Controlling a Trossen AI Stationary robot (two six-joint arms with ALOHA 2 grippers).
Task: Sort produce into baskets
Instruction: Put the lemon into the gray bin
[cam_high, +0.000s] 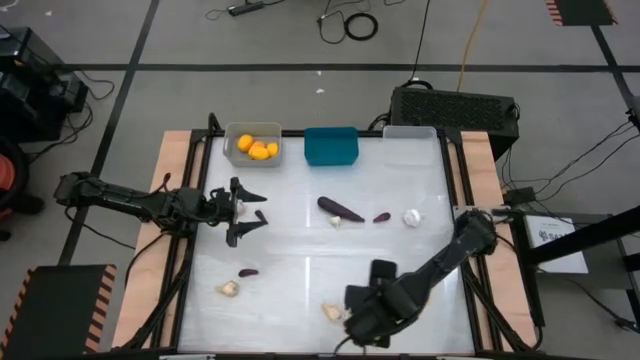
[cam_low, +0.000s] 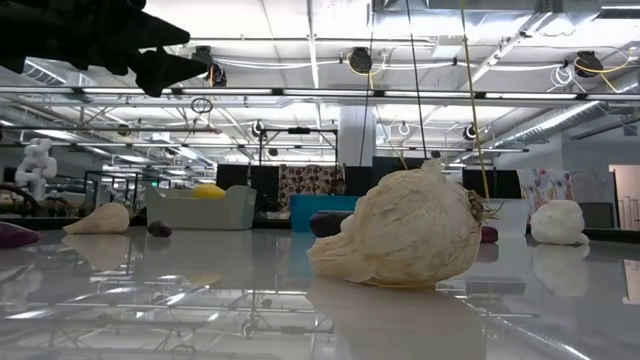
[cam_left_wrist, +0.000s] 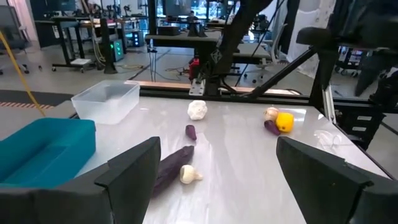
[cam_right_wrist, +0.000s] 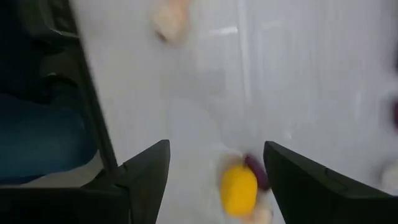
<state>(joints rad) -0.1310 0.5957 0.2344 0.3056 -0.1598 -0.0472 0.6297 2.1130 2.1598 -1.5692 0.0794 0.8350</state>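
The left gripper (cam_high: 250, 208) hangs over the left side of the table (cam_high: 300, 290) with its fingers wide apart and nothing in them. Behind it, at the far edge, the grey basket (cam_high: 253, 146) holds yellow fruits (cam_high: 258, 149). The teal basket (cam_high: 331, 146) and the clear basket (cam_high: 411, 133) sit to its right. A long eggplant (cam_high: 340, 208) lies in the middle. The right gripper (cam_high: 362, 322) is well above the table near the near edge, fingers apart, holding nothing. A yellow fruit (cam_right_wrist: 239, 190) lies under its forearm, with a garlic bulb (cam_high: 331, 312) close on its left.
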